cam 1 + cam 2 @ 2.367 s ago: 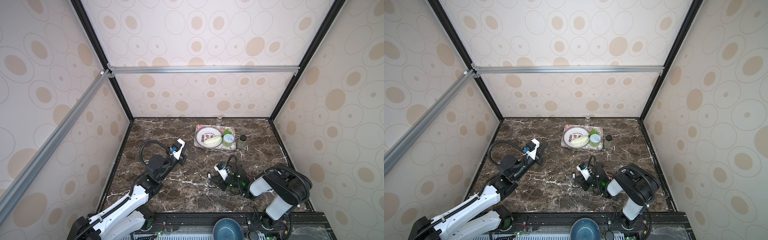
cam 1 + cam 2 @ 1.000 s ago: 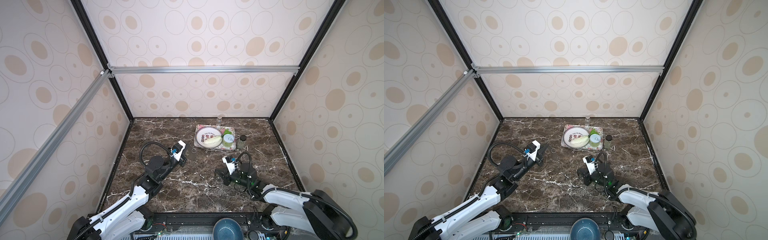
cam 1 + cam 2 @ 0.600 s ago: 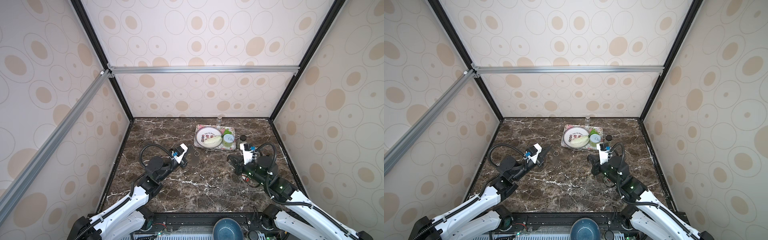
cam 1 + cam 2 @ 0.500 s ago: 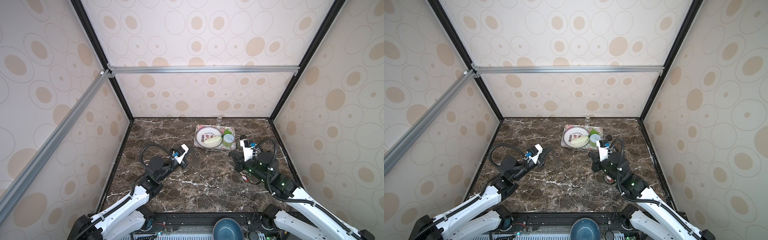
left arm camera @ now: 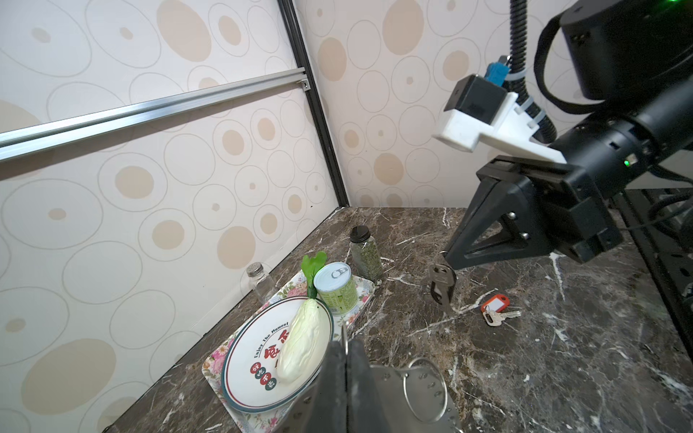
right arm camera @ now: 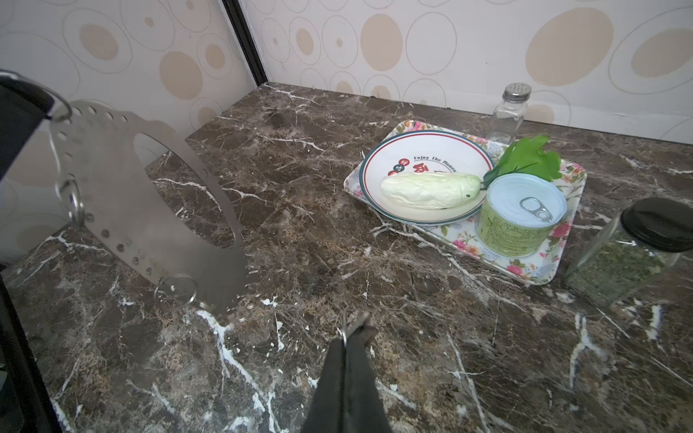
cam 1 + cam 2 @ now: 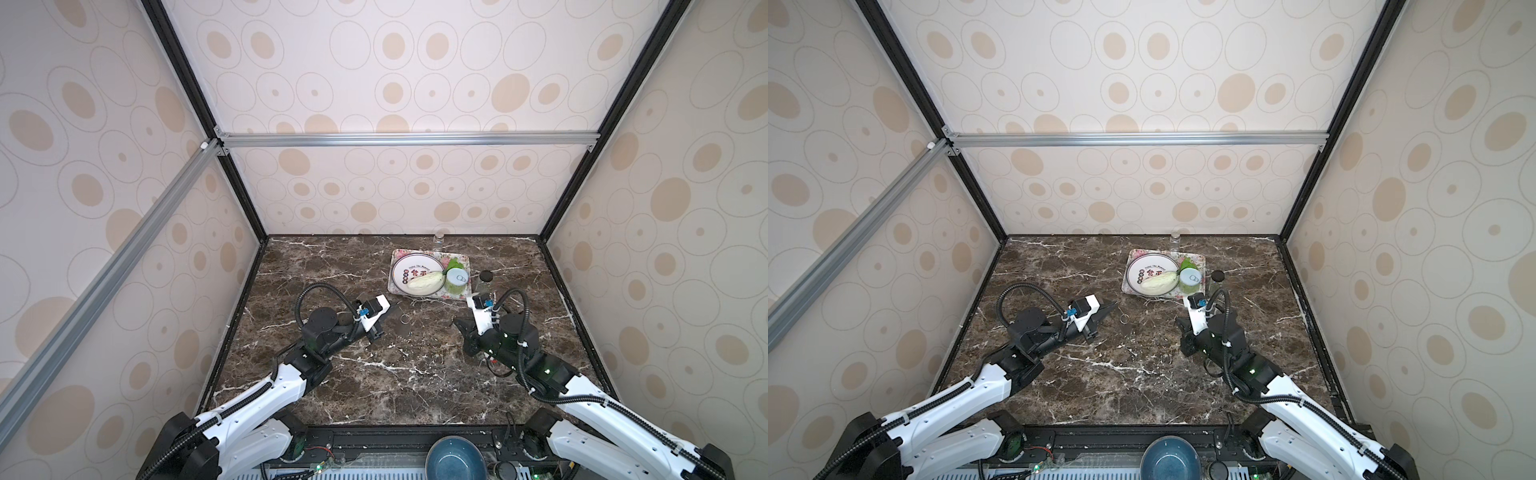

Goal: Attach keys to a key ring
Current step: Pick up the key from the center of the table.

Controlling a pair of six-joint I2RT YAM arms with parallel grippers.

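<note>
Marble tabletop (image 7: 374, 386), dotted beige walls (image 7: 395, 83); left jaws pinch key ring (image 6: 108, 180), right jaws pinch ring with dark key.

Open marble tabletop (image 7: 395, 386), tray (image 7: 435, 254) behind.

circle-patterned walls (image 7: 395, 83), dark marble tabletop (image 7: 415, 395)

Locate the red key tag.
Left wrist view: the red tag lies on the marble table on the robot's right side, near the dark key hanging from the right gripper.
</note>
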